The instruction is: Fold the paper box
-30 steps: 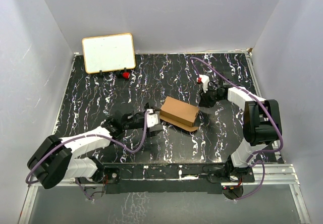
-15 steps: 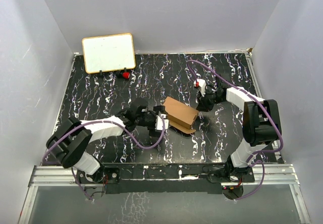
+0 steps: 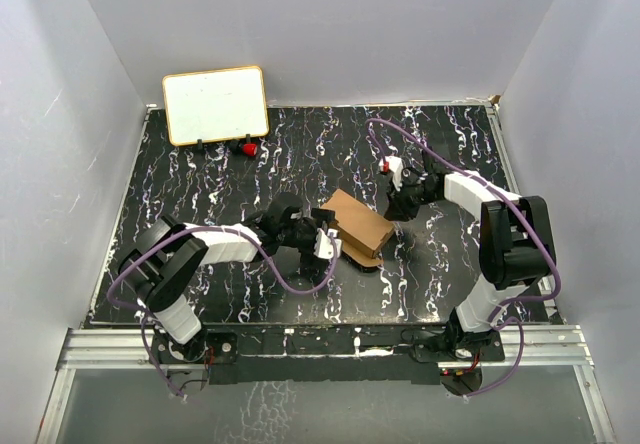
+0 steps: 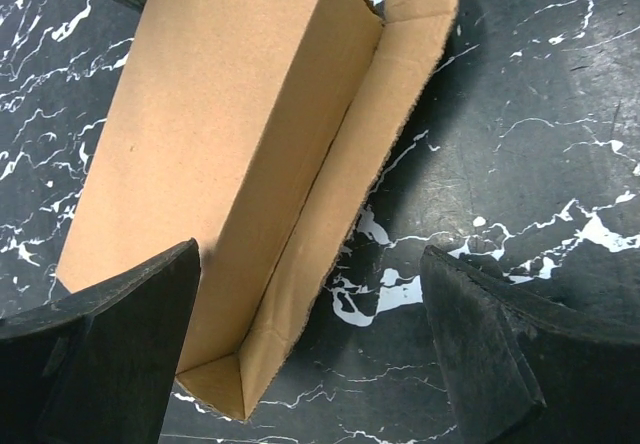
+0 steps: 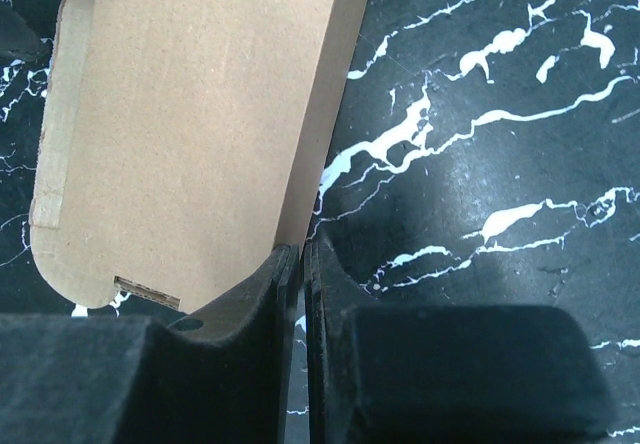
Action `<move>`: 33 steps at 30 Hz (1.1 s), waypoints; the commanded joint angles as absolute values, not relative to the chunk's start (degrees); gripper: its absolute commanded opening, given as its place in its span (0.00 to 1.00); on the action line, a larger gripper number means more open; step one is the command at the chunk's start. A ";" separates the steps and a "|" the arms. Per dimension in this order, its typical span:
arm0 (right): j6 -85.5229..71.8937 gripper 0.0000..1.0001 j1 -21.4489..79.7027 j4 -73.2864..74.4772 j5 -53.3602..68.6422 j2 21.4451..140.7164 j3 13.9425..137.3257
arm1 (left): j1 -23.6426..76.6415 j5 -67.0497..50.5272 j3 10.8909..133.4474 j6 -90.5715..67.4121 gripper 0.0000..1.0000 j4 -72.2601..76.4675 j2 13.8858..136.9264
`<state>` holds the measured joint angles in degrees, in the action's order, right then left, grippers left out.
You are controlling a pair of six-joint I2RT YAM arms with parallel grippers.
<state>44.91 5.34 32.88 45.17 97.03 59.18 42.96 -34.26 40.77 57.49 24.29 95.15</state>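
Note:
The paper box (image 3: pixel 358 226) is a small brown carton lying on the black marbled table (image 3: pixel 200 184), with one long flap open along its near side. My left gripper (image 3: pixel 325 242) is at the box's left end. In the left wrist view it (image 4: pixel 310 354) is open, with the box (image 4: pixel 230 144) and its open flap (image 4: pixel 405 74) reaching in between the fingers (image 4: pixel 110 364). My right gripper (image 3: pixel 397 209) is at the box's right end. In the right wrist view it (image 5: pixel 300 256) is shut and empty, its tips against the side edge of the box (image 5: pixel 190 124).
A white board with a tan frame (image 3: pixel 215 104) leans at the back left, with a small red object (image 3: pixel 244 148) at its foot. White walls close in the table on three sides. A metal rail (image 3: pixel 330 342) runs along the near edge.
My left arm has swung right and its gripper has come down at the box's left end. The box has shifted slightly. My right gripper has edged a little towards the front left.

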 commanded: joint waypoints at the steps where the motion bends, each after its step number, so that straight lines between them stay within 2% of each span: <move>1: 44.73 0.15 6.69 30.93 47.66 97.75 62.23 | 42.96 -34.62 41.11 59.16 0.88 26.93 94.25; 7: 42.81 0.15 7.24 29.88 47.17 98.68 62.87 | 42.98 -36.24 40.08 58.54 0.88 25.76 89.41; 16: 42.81 0.15 12.36 30.38 47.67 102.21 66.04 | 42.98 -35.69 41.66 61.77 0.88 20.89 92.02; 33: 38.33 0.18 15.12 34.92 55.05 112.24 79.78 | 42.98 -34.53 41.63 58.22 0.84 24.88 93.94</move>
<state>39.75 14.26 34.72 49.91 111.11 75.81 42.96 -32.97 40.16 60.12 23.16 93.67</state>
